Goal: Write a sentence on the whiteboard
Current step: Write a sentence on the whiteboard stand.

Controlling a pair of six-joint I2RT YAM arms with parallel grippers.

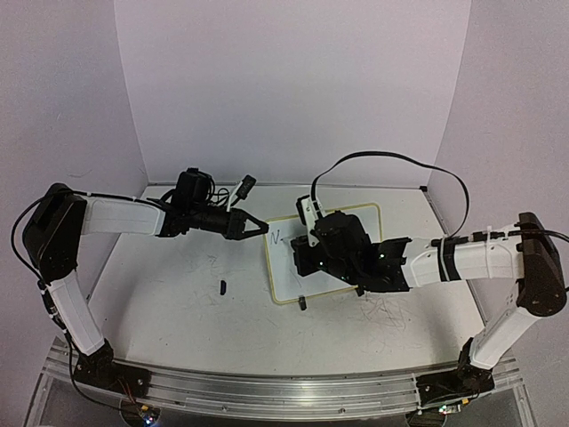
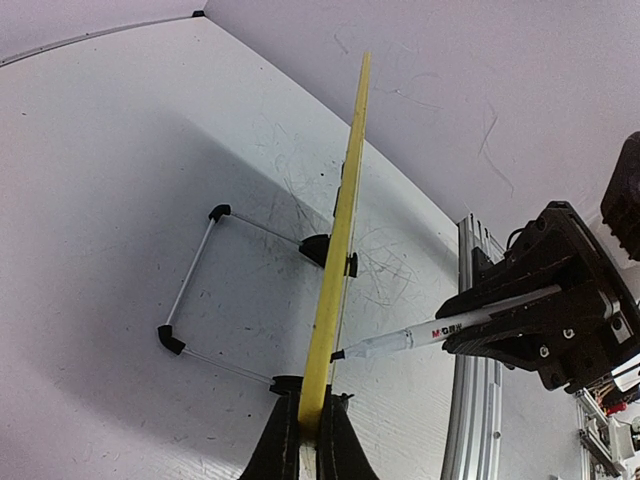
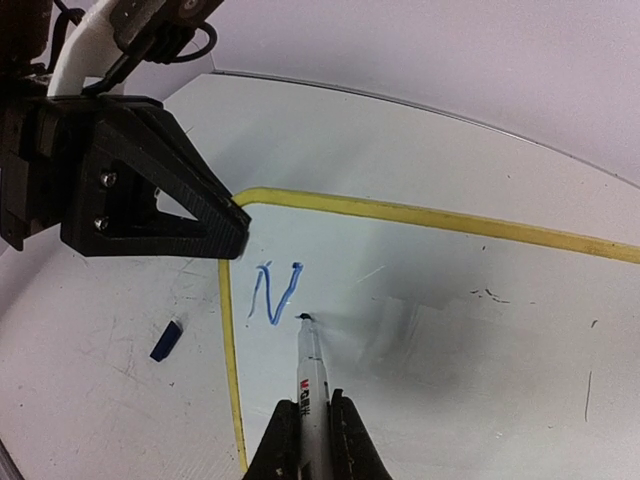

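The whiteboard [image 1: 289, 280], white with a cream-yellow frame, stands tilted mid-table. Of the sentence, only a blue "N" [image 3: 275, 292] shows, near the board's upper left corner; it also shows in the top view [image 1: 276, 237]. My left gripper [image 2: 310, 435] is shut on the board's frame edge [image 2: 345, 200], at the corner [image 1: 258, 227]. My right gripper [image 3: 312, 435] is shut on a white marker [image 3: 310, 370]. The marker's tip touches the board just right of the "N". In the left wrist view, the marker [image 2: 430, 333] meets the board from the right.
A small dark blue marker cap [image 3: 167, 340] lies on the table left of the board; it also shows in the top view [image 1: 222, 286]. The board's wire stand [image 2: 190, 290] sticks out behind it. The table bears grey scribble marks [image 2: 385, 270]. A metal rail [image 1: 267, 396] runs along the near edge.
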